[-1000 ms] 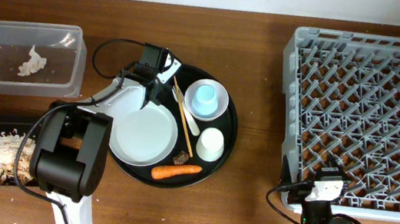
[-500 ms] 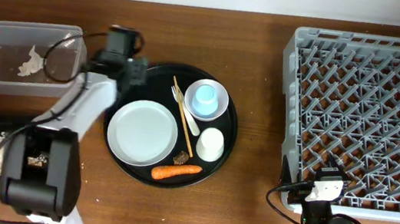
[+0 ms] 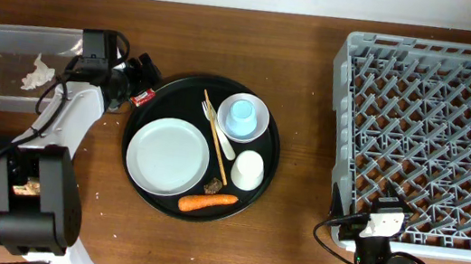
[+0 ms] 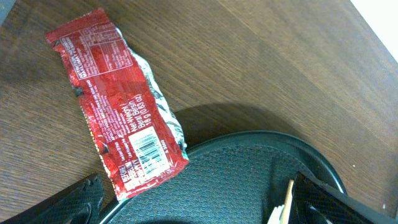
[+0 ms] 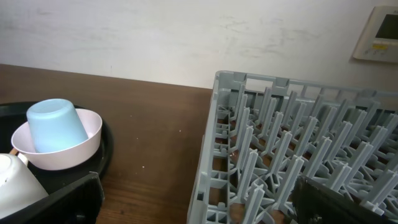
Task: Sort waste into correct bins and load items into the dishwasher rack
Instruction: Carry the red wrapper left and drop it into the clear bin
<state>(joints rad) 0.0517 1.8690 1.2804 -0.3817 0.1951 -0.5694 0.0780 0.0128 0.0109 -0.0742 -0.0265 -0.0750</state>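
Dark brown wood-grain surface (image 3: pixel 314 88) carries everything. The red snack wrapper (image 4: pixel 115 134) lies flat on it between the clear tub (image 3: pixel 30 30) and the round black tray (image 4: pixel 249 168), with one end at the tray's rim; whether it touches the rim I cannot tell. The left tool (image 4: pixel 199 199) hangs over it with fingers spread wide and nothing between them. The right tool (image 5: pixel 199 205) is likewise spread and empty beside the rack.

The step in hand looks like taking up the wrapper for the tub, where the crumpled tissue (image 3: pixel 38 74) already sits. It would go best by pinching across the wrapper's narrow width, near its middle and clear of the rim. The tool should come down low, since so thin a sheet gives little to grip.

The wrapper is glossy printed film with a white barcode panel. Crinkled silver foil shows along one edge, so it is probably slick and springy. The tray looks matte and finely grained, the tub thin, clear and hard-walled.
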